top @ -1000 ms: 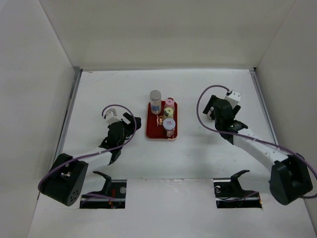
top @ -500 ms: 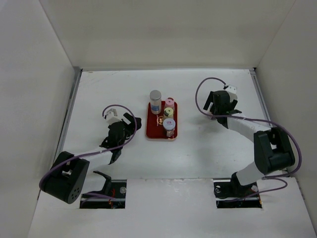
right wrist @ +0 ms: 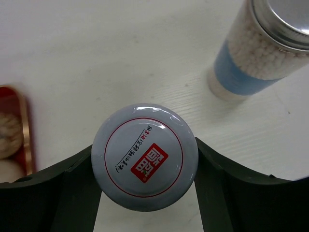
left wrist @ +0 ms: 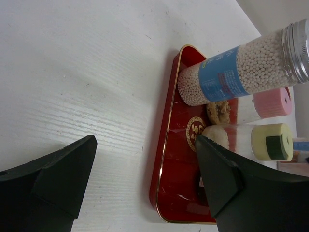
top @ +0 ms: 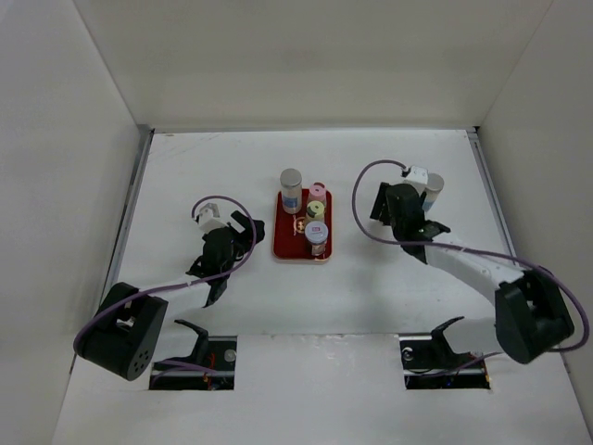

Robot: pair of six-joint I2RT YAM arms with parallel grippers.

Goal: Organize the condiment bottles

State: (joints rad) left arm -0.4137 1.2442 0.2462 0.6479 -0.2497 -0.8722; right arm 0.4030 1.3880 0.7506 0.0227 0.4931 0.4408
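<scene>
Between the fingers of my right gripper (right wrist: pixel 145 162) stands a silver-lidded jar (right wrist: pixel 145 155), both fingers touching its lid; in the top view the right gripper (top: pixel 387 202) hides it. A tall grey-capped, blue-labelled bottle (right wrist: pixel 256 53) stands on the table just beyond, also seen beside the wrist in the top view (top: pixel 433 185). The red tray (top: pixel 283 243) holds another tall blue-labelled bottle (top: pixel 291 185), a pink-capped bottle (top: pixel 319 190), a yellow-green-capped shaker (top: pixel 316 209) and a silver-lidded jar (top: pixel 317 232). My left gripper (top: pixel 243 227) is open beside the tray's left edge (left wrist: pixel 164 159), holding nothing.
White walls enclose the table on three sides. The tray's lower-left part in the top view is bare red surface. The tray's edge (right wrist: pixel 14 104) shows at the left of the right wrist view. Bare table lies between the tray and the right gripper.
My right gripper has swung left toward the tray and closed onto the silver-lidded jar, uncovering the tall bottle to its right. The left arm has not moved.
</scene>
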